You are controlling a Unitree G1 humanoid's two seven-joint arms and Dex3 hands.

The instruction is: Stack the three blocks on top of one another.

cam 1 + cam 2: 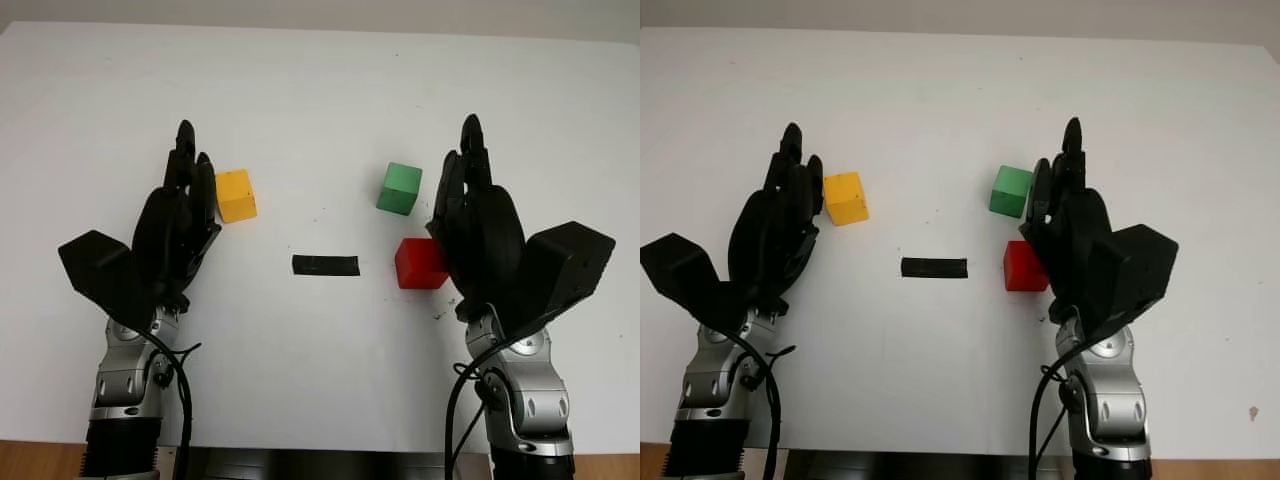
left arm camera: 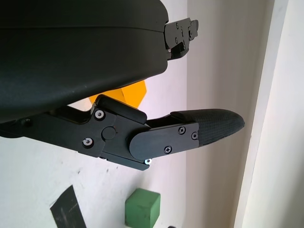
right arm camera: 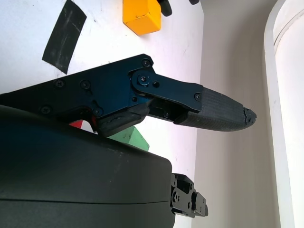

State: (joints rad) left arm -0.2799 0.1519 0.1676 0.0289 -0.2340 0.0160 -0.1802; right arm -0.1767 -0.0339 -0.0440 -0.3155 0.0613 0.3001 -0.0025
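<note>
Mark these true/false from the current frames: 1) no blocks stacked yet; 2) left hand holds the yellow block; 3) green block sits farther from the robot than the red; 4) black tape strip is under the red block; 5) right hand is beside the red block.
1) True: the yellow block, green block and red block all sit apart on the table.
2) False: the left hand is open beside the yellow block.
3) True.
4) False: the black tape strip lies bare between the hands, left of the red block.
5) True: the right hand is open beside it.
</note>
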